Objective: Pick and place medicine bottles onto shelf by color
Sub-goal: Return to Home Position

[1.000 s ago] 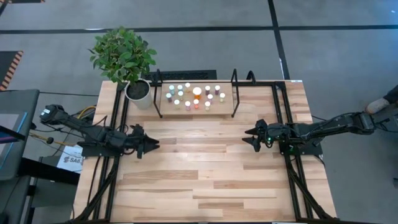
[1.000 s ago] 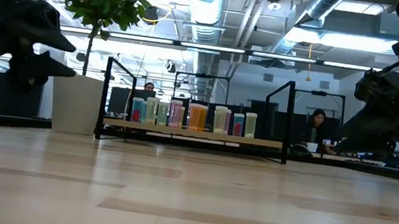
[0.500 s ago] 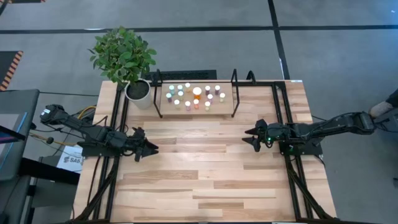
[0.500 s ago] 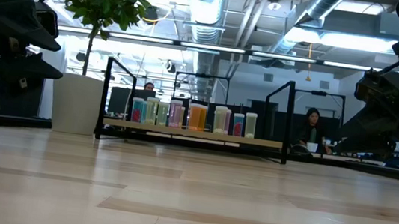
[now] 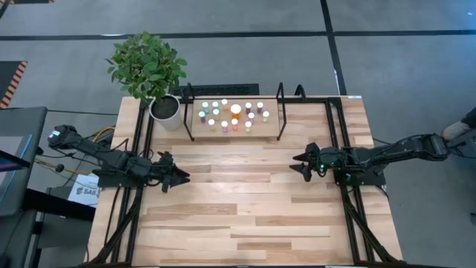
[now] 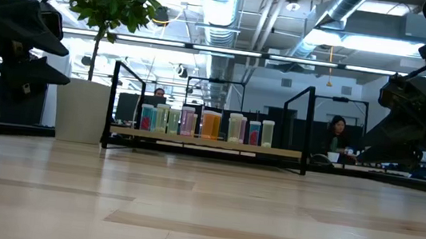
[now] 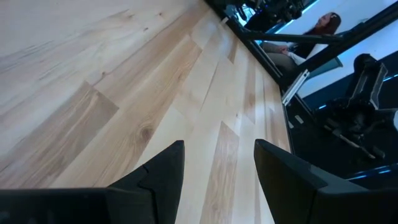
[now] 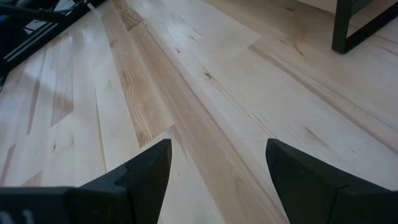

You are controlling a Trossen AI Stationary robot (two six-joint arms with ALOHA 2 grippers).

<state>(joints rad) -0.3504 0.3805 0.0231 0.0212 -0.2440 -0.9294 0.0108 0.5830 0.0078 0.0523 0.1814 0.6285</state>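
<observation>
Several small medicine bottles (image 5: 234,115) with white caps stand upright on the light-wood shelf (image 5: 271,125) in its black tube frame at the table's far middle; they also show in the low view (image 6: 204,124). One orange bottle (image 5: 236,110) is larger. My left gripper (image 5: 181,177) is open and empty over the table's left side; its own view (image 7: 217,168) shows bare planks. My right gripper (image 5: 297,163) is open and empty over the right side, as its own view (image 8: 217,168) shows.
A potted plant (image 5: 152,71) in a white pot stands at the far left, beside the shelf. Black frame rails (image 5: 342,160) run along both table sides. Bare plank tabletop (image 5: 238,193) lies between the arms. A seated person (image 6: 333,137) shows beyond the table.
My left gripper has shifted a little toward the table's near edge and dropped slightly, staying open. The bottles and the right arm have kept still.
</observation>
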